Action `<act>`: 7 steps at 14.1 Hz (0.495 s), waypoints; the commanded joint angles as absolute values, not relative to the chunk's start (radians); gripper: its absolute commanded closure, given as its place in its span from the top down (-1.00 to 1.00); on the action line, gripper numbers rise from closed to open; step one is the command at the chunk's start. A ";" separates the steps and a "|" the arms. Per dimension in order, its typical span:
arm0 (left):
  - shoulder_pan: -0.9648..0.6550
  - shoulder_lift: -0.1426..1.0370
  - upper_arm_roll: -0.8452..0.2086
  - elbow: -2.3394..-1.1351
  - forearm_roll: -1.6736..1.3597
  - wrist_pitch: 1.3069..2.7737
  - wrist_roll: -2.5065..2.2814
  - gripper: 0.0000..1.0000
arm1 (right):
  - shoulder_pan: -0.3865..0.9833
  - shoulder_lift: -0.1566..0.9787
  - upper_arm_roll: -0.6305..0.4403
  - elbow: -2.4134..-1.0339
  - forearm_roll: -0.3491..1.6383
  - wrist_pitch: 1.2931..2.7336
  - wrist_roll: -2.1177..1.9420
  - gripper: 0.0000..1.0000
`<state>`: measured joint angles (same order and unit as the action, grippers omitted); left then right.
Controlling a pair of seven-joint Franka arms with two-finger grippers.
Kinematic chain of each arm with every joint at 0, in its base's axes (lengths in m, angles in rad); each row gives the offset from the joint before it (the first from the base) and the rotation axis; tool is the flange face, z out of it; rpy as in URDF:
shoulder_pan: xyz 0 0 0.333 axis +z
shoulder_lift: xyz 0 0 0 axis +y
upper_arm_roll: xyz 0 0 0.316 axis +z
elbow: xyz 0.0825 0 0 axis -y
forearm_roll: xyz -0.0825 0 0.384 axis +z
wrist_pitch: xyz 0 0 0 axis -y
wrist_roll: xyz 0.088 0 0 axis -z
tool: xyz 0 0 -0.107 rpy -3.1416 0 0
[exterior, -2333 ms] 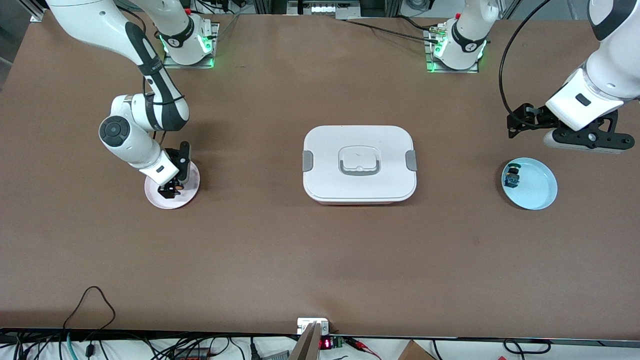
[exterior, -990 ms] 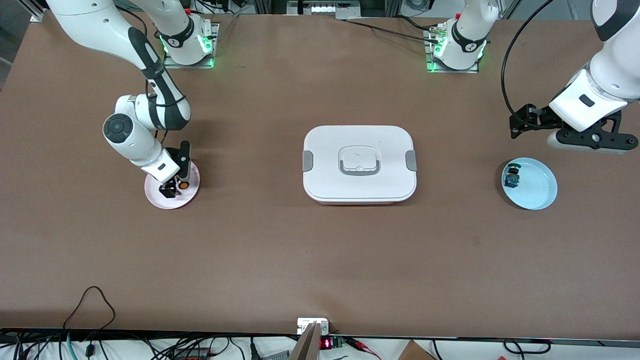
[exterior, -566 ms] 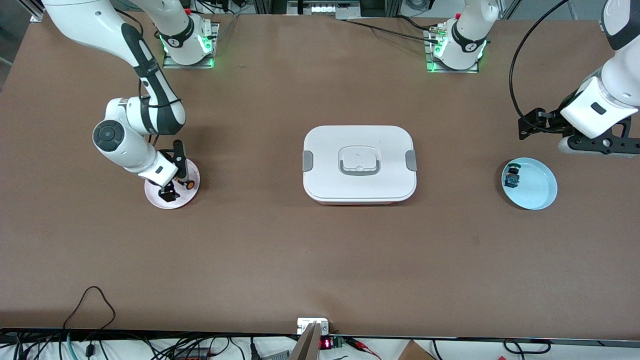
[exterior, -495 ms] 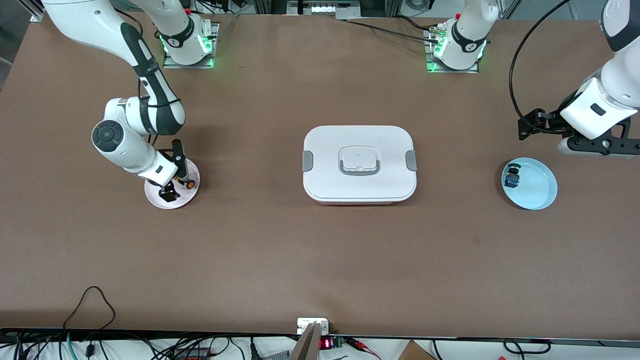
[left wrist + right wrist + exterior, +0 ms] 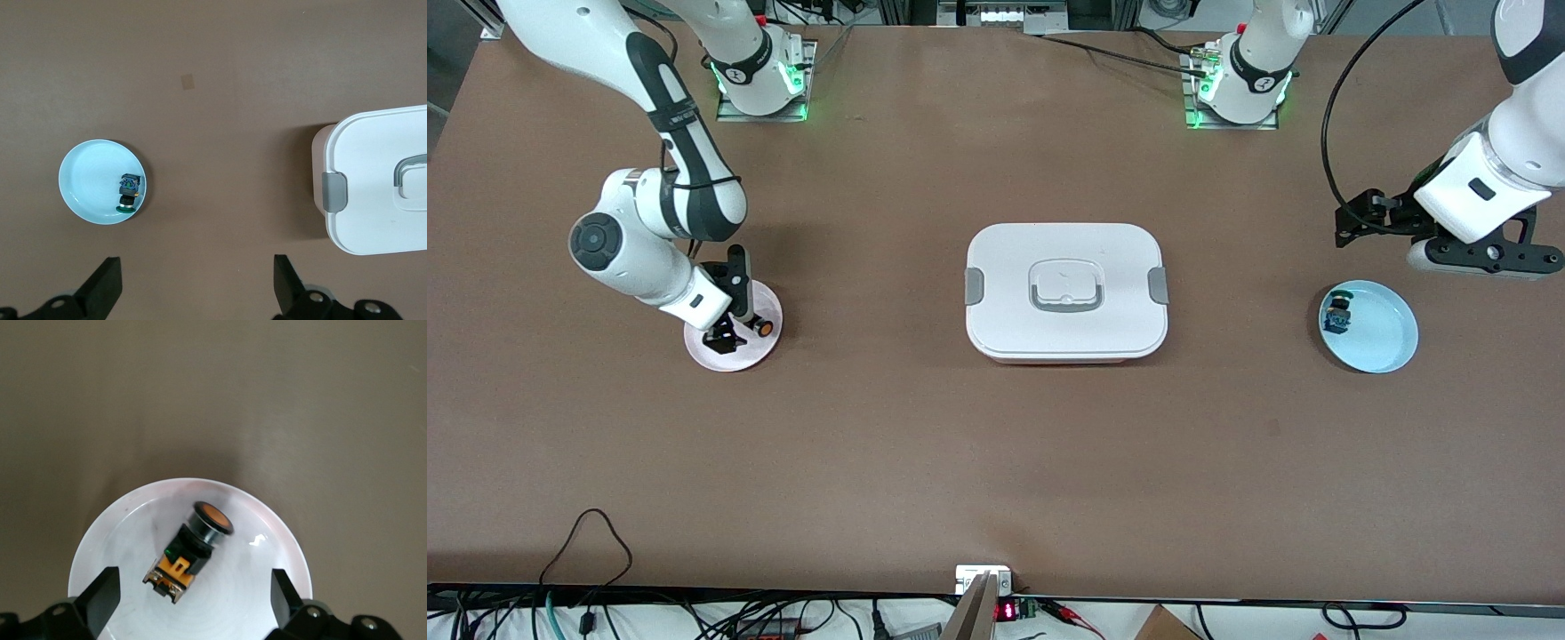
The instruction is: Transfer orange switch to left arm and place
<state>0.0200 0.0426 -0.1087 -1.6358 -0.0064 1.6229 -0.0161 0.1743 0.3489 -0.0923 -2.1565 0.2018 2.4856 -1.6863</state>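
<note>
The orange switch (image 5: 190, 550) lies on its side on a pale pink plate (image 5: 250, 603) at the right arm's end of the table; it also shows in the front view (image 5: 761, 328). My right gripper (image 5: 193, 581) is open low over this plate (image 5: 734, 358), one finger on each side of the switch and not touching it; it shows in the front view (image 5: 726, 336) too. The white box (image 5: 1065, 290) stands at the table's middle. My left gripper (image 5: 197, 275) is open and empty, up over bare table beside the blue plate (image 5: 1383, 342).
On the blue plate (image 5: 87, 183) lies a small black switch with green-blue parts (image 5: 128, 192), also in the front view (image 5: 1337, 313). The box's corner with a grey clip (image 5: 333, 190) shows in the left wrist view. Cables run along the front edge.
The right arm's wrist has swung toward its own end of the table, with the gripper still over the pink plate. The left gripper has shifted a little near the blue plate. The switch stays on the plate.
</note>
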 commanded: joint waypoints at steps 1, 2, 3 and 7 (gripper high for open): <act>0.023 0.054 -0.112 -1.606 -0.021 1.601 -0.026 1.00 | 0.153 0.331 -0.087 -2.132 0.259 2.457 -1.451 1.00; 0.025 0.054 -0.113 -1.606 -0.021 1.601 -0.025 1.00 | 0.153 0.330 -0.089 -2.125 0.259 2.457 -1.333 1.00; 0.025 0.054 -0.114 -1.606 -0.021 1.601 -0.026 1.00 | 0.152 0.333 -0.089 -2.120 0.258 2.459 -1.219 1.00; 0.023 0.054 -0.114 -1.605 -0.021 1.601 -0.025 1.00 | 0.146 0.348 -0.092 -2.086 0.256 2.399 -0.744 1.00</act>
